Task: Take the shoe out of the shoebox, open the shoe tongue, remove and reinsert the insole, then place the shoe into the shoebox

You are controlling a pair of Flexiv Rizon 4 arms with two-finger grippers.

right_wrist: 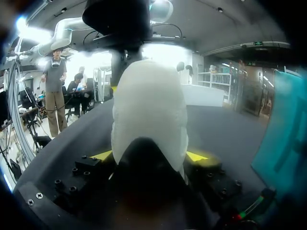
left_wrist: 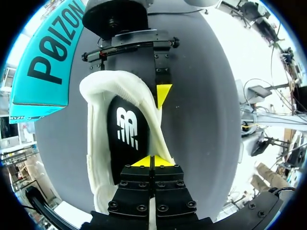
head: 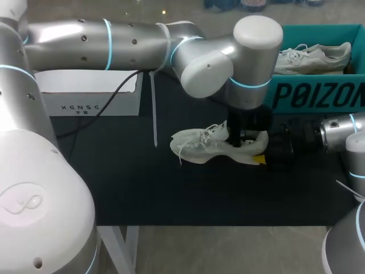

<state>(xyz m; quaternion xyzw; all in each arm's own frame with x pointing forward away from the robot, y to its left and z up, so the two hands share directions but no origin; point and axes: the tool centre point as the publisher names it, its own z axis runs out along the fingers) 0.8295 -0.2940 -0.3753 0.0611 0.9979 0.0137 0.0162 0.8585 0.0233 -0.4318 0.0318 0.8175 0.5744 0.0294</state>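
Black table; shoe heel hidden inside right tool grip.

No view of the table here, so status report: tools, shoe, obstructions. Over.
Right tool shut on heel of white lace-up sneaker. Left tool shut at its collar. Sneaker outside teal cardboard shoebox, on black table. Nothing in the way.

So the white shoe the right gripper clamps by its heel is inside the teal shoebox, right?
No. The head view shows that shoe on the black table, outside the shoebox; the right gripper does clamp its heel.
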